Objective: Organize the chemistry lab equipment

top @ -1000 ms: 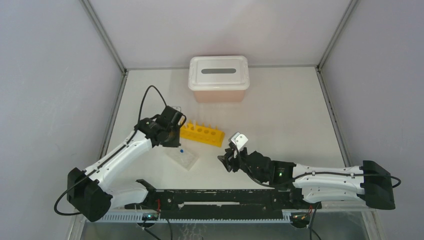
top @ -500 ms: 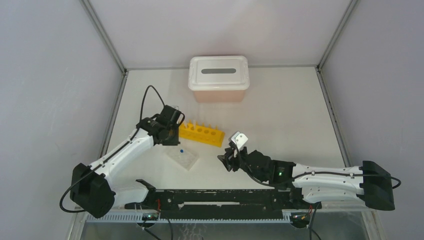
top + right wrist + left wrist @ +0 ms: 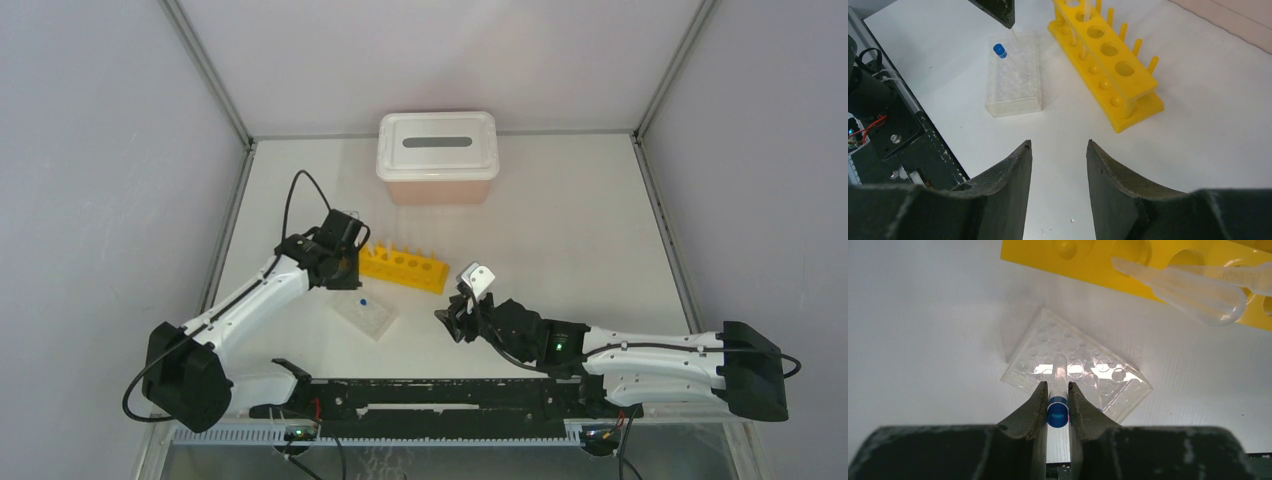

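Blue-capped vial [image 3: 1058,410] pinched between left fingers [image 3: 1034,410], seemingly above well plate [image 3: 1100,372]

We see 1 pink box [image 3: 437,190] with a white lid [image 3: 437,163] and 1 grey slot [image 3: 437,142]. It stands on the white worktop [image 3: 570,220], well beyond the left tool [image 3: 1058,392] and the right tool [image 3: 1058,147], against the far wall.

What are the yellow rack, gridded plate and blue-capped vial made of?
Yellow rack: opaque moulded plastic, even colour, soft sheen. Gridded plate: clear, glossy, probably plastic; table shows through. Blue-capped vial: transparent body, plastic or glass unclear; blue cap looks plastic.
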{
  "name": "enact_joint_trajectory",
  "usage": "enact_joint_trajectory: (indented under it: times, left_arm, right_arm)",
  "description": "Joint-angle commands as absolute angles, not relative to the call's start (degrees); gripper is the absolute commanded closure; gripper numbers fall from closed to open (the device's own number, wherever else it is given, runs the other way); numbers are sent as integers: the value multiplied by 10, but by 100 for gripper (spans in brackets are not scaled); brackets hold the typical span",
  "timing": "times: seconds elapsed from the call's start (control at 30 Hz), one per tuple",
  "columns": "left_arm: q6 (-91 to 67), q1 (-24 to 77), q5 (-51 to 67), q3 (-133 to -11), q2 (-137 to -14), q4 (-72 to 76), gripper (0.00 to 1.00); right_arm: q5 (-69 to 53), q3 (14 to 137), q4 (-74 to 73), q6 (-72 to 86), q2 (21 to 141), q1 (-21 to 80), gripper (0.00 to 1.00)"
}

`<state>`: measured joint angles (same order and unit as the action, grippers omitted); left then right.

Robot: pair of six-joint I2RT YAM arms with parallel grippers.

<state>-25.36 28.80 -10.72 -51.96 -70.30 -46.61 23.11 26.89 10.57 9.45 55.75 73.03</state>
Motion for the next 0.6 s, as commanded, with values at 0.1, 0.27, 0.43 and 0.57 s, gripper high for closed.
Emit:
enact_joint_trajectory:
  times: [0.1, 0.27, 0.43, 0.57]
  left_arm:
    - [-241, 284, -99, -502, -706, -449, 90]
    - [-243, 284, -101, -498, -706, -449, 90]
    - [-244, 284, -95, -493, -711, -444, 88]
    - [-247, 284, -91, -485, -711, -442, 83]
  right_arm:
    - [222, 265, 138, 108, 557, 725, 49]
    - [221, 263, 140, 108, 556, 725, 49]
    - [220, 263, 140, 109, 557, 723, 49]
    - [218, 260, 142, 111, 556, 722, 49]
